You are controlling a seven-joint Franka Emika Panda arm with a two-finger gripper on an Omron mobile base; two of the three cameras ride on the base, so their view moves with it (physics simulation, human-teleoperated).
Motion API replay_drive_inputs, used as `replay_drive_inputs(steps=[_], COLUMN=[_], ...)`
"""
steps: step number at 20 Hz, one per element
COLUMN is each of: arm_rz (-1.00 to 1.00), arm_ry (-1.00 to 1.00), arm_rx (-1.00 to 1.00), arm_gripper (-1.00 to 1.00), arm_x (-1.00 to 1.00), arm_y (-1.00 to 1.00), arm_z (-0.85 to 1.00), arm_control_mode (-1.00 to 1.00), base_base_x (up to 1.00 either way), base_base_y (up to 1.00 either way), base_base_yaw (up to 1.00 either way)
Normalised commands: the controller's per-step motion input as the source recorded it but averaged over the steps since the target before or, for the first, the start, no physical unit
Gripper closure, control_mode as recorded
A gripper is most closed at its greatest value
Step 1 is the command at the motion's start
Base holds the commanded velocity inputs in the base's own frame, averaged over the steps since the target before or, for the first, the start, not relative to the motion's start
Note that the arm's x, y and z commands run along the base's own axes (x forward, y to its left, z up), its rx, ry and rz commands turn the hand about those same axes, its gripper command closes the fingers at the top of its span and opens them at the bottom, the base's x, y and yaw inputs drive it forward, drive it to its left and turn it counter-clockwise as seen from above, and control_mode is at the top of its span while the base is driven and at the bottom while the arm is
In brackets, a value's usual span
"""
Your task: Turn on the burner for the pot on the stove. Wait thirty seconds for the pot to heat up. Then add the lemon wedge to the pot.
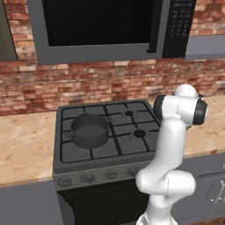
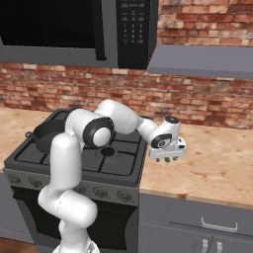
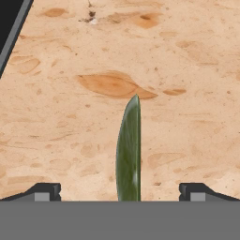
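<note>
The lemon wedge (image 3: 130,150) stands on edge on the tan counter, thin and dark yellow-green. My gripper (image 3: 119,191) hangs low over it, open, with one finger tip on each side and a wide gap to the fruit. From the right base view the gripper (image 2: 167,156) points down just right of the stove (image 2: 74,163), with the lemon wedge (image 2: 167,159) as a small green speck under it. The dark grey pot (image 1: 90,130) sits on the front left burner of the stove (image 1: 127,151); no flame is visible. The pot (image 2: 44,134) is partly hidden by my arm.
A row of round knobs (image 1: 88,178) runs along the stove's front panel. A dark microwave (image 1: 105,26) hangs above the range. The stove's edge (image 3: 9,33) cuts the upper left corner of the hand view. The brick wall (image 2: 207,101) closes the back of the counter (image 2: 217,163).
</note>
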Motion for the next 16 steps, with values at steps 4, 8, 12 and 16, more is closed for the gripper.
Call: replay_drive_inputs(steps=[4,8,12,16], arm_rz=[0.00,0.00,0.00,0.00], arm_ry=[0.00,0.00,0.00,0.00], arm_rx=[0.00,0.00,0.00,0.00], arm_gripper=[-1.00,-1.00,-1.00,-1.00], arm_x=[0.00,0.00,0.00,0.00], arm_y=[0.00,0.00,0.00,0.00], arm_z=[0.00,0.00,0.00,0.00], arm_control_mode=[-1.00,-1.00,-1.00,-1.00], base_base_x=[0.00,0.00,0.00,0.00], base_base_y=[0.00,0.00,0.00,0.00], base_base_yaw=[0.00,0.00,0.00,0.00])
